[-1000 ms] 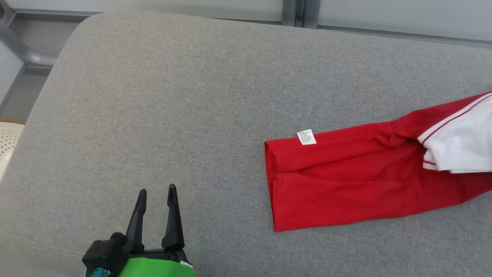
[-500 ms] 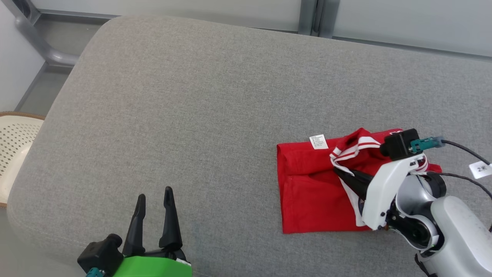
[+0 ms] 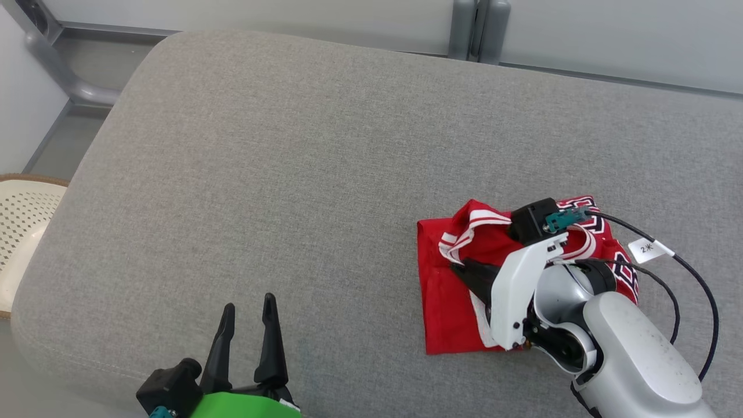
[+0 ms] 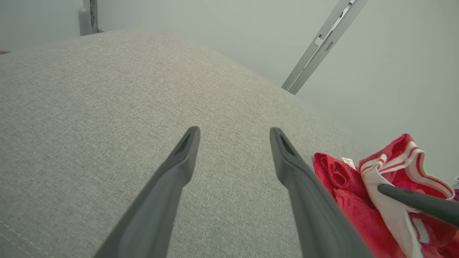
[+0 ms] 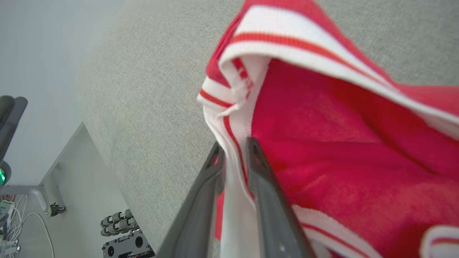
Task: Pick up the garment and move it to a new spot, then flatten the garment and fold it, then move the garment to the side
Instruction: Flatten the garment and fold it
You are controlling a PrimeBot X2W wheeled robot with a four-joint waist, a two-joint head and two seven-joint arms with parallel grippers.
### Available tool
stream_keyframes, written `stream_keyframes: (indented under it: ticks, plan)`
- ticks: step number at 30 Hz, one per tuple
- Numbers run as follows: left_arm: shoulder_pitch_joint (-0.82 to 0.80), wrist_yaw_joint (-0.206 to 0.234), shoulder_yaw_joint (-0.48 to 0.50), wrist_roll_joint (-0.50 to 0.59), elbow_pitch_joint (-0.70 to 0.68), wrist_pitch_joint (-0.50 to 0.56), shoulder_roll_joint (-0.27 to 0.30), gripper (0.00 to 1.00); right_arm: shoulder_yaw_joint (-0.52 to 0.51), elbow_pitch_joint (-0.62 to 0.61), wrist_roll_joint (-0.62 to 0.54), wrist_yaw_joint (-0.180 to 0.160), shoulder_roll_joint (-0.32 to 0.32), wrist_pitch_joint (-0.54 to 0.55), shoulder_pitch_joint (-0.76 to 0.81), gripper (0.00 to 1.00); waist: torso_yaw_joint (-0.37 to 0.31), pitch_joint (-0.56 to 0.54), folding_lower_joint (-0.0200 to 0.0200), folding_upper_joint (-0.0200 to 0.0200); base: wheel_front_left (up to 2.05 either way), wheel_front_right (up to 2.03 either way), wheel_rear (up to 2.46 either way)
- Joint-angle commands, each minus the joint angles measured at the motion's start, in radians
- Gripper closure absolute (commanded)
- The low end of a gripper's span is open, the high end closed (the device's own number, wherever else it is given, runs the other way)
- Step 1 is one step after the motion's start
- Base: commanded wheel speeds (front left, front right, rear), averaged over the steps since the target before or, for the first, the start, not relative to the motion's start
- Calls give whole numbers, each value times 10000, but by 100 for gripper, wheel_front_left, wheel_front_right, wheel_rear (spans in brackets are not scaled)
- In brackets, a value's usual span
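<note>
Grey cushion (image 3: 290, 145) takes up most of the head view, w/ a pale perforated basket (image 3: 23, 220) off its 9 o'clock edge.

Red garment (image 3: 447, 302) lies bunched on the cushion at approx 4 o'clock. Its long axis runs roughly 9-to-3, w/ a straight folded edge on the 9 o'clock side. The top layer is humped up and not flat yet.

Right arm comes in from 5 o'clock and sits over the garment. Right gripper (image 3: 464, 271) points toward 9-10 o'clock. In the right wrist view its fingers are close together w/ the white striped band (image 5: 233, 118) running between them. Can't tell if they're pinching it or slack round it.

Left gripper (image 3: 248, 310) is at 7 o'clock, fingers spread wide, nothing in them, over bare cushion. The garment lies at approx 2-3 o'clock from it, well apart.

White cable tag (image 3: 645, 248) hangs beside the right wrist.

Judgement: mid-fold. The right arm is by far the nearer, so the next move is prob. its own: lay the band down toward 9 o'clock along the long axis. The band could snag on a finger as it pulls away.
</note>
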Motion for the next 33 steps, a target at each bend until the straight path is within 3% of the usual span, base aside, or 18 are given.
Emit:
stream_keyframes:
  ticks: [1, 7, 11, 17, 19, 25, 28, 33]
  plan:
    - [46, -22, -21, -64, 65, -23, 15, 0, 0, 53, -156, 2, 52, -3, -97, 2, 7, -19, 0, 0, 0, 0, 0]
    - [343, -49, 13, 95, 387, -25, 14, 0, -97, -553, 54, 2, 435, -796, 310, 0, -80, -372, 0, 0, 0, 0, 0]
    - [629, -85, 210, 392, 509, -25, 16, 0, -719, -2018, 506, 2, 567, -1870, 1082, 0, -206, -904, 0, 0, 0, 0, 0]
    - [922, -178, 588, 679, 395, -23, 16, 0, -2429, -3638, -225, 1, -278, -3487, 2600, 0, -670, -1294, 0, 0, 0, 0, 0]
    - [954, -241, 640, 743, 388, -23, 16, 0, -3065, -3562, -873, 4, -817, -4151, 3054, 0, -811, -1374, 0, 0, 0, 0, 0]
    - [1052, -370, 770, 895, 373, -25, 16, 0, -4556, -2066, -2803, 1, -1414, -6916, 4351, 0, -1290, -1575, 0, 0, 0, 0, 0]
    - [1081, -501, 874, 1238, 375, -23, 19, 0, -4983, -1072, -3440, 1, -1167, -8104, 4694, 0, -1578, -1668, 0, 0, 0, 0, 0]
    - [1174, -669, 1177, 1644, 408, -25, 19, 0, -5307, -86, -4030, -1, -720, -8468, 4872, 0, -2024, -1807, 0, 0, 0, 0, 0]
